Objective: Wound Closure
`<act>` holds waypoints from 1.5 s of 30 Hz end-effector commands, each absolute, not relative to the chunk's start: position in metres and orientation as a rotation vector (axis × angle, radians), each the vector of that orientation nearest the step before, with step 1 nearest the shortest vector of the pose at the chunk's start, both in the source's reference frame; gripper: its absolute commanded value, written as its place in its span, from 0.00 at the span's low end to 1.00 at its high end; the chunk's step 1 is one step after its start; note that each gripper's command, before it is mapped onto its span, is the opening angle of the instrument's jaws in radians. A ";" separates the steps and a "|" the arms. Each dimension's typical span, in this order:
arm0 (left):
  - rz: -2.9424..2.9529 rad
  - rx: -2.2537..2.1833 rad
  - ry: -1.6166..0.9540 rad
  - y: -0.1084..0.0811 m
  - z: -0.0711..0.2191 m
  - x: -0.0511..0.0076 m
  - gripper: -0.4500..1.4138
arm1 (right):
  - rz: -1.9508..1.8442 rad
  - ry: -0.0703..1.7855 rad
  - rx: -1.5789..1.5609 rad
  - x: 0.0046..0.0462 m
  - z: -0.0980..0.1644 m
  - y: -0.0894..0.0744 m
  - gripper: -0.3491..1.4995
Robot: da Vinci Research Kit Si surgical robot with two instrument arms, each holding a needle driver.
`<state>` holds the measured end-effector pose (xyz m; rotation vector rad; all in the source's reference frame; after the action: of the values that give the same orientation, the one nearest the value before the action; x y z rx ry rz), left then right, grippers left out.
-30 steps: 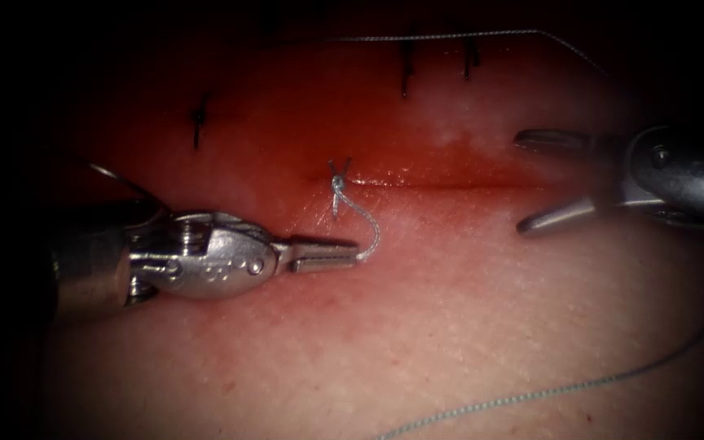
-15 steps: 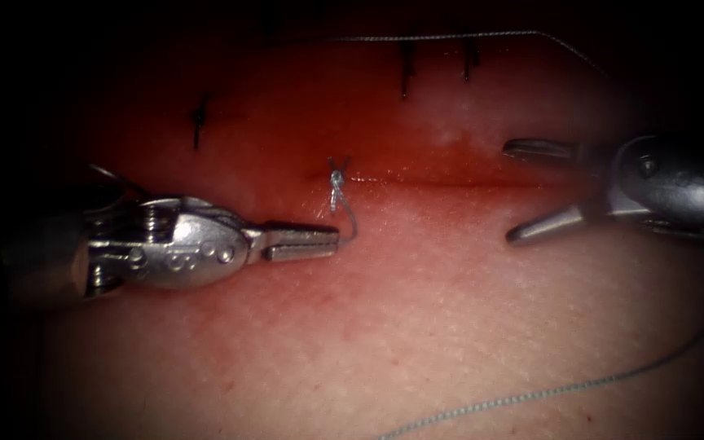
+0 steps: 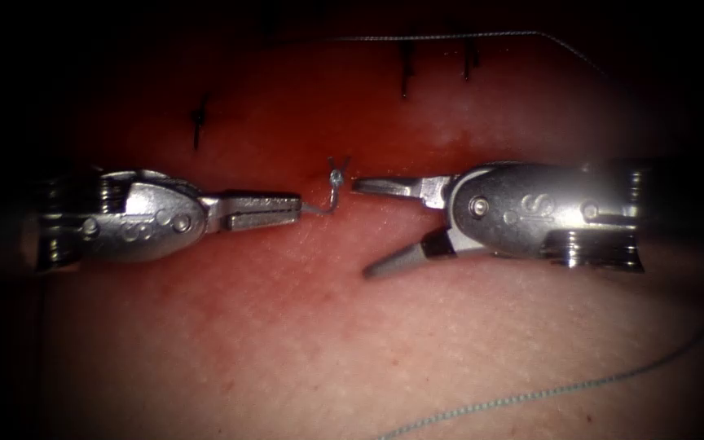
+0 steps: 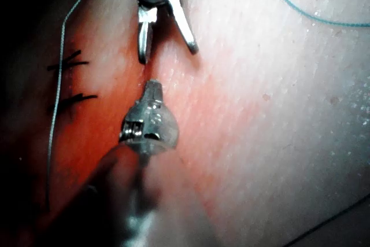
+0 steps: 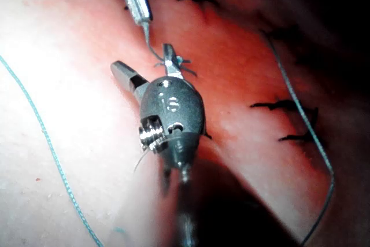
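I've got the L tool (image 3: 297,210) pinched on the short thread tail (image 3: 319,209) coming off the knot (image 3: 336,175) at the cut (image 3: 417,182), w/ the R tool (image 3: 368,228) spread wide just right of the knot, holding nothing; no needle seen.

knot (image 3: 336,177) on cut | left tool (image 3: 259,210) just left (holding its tail) | right tool (image 3: 385,224) just right

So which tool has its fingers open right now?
The right arm's tool: its fingers are spread beside the knot. The left arm's tool is shut on the thread tail.
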<state>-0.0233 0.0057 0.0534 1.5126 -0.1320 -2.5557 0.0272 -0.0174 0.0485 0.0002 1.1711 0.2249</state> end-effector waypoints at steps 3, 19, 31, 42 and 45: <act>-2.556 1.511 -0.134 0.006 0.054 -0.0238 0.00 | 0.222 1.172 -0.043 0.0298 0.050 -0.017 0.84; -2.569 1.505 -0.132 0.005 0.053 -0.0240 0.00 | 0.215 1.156 -0.124 0.0339 0.055 -0.017 0.84; -2.652 1.444 -0.123 0.006 0.054 -0.0231 0.63 | 0.194 1.161 -0.127 0.0333 0.054 -0.017 0.84; -2.826 1.485 0.095 0.004 0.056 -0.0233 0.54 | 0.182 1.150 -0.095 0.0271 0.051 -0.018 0.84; -2.899 1.514 0.155 0.004 0.055 -0.0239 0.42 | 0.181 1.132 -0.100 0.0251 0.050 -0.018 0.84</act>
<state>-0.0238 0.0039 0.0547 1.5248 0.1825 -2.9314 0.0237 -0.0185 0.0491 -0.1013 1.1151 0.1794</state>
